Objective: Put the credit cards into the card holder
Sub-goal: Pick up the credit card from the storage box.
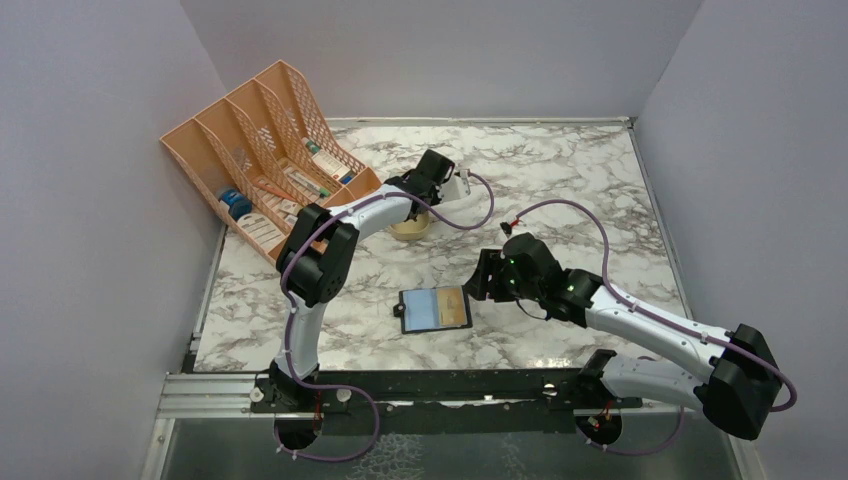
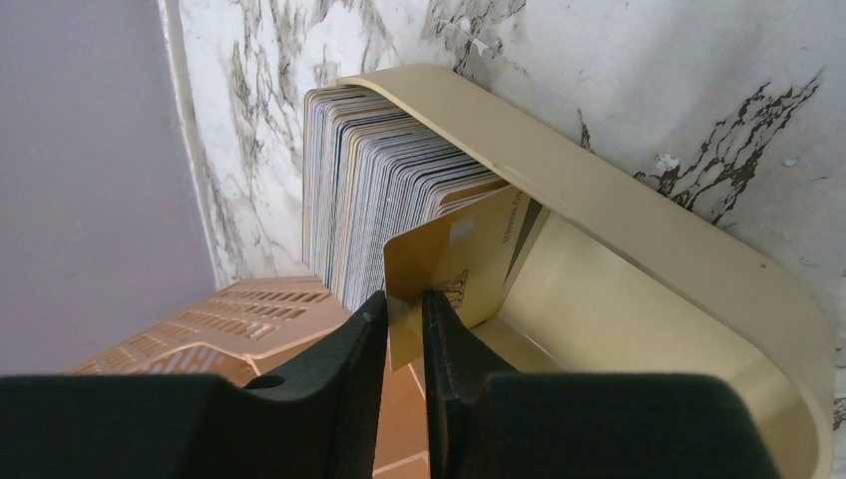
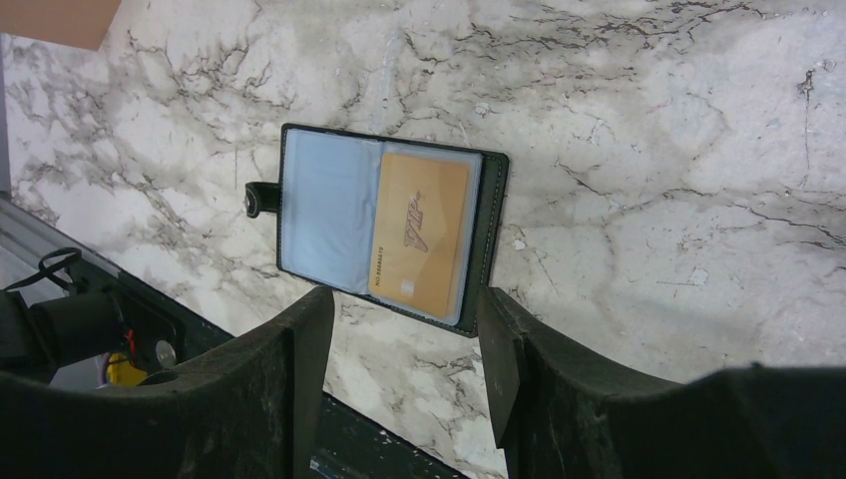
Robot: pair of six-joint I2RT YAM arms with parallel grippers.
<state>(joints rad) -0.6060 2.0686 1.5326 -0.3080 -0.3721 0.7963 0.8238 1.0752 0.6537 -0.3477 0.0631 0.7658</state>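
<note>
One gold card is between the left gripper's closing fingers in one tin, beside a card stack too dense to count. One VIP card is seated in the open card holder on the table; right gripper is held apart above.

The card holder lies wide open on the marble tabletop, and a gold card sits in its right-hand sleeve. The right fingers are spread apart, framing the holder's near edge.
</note>
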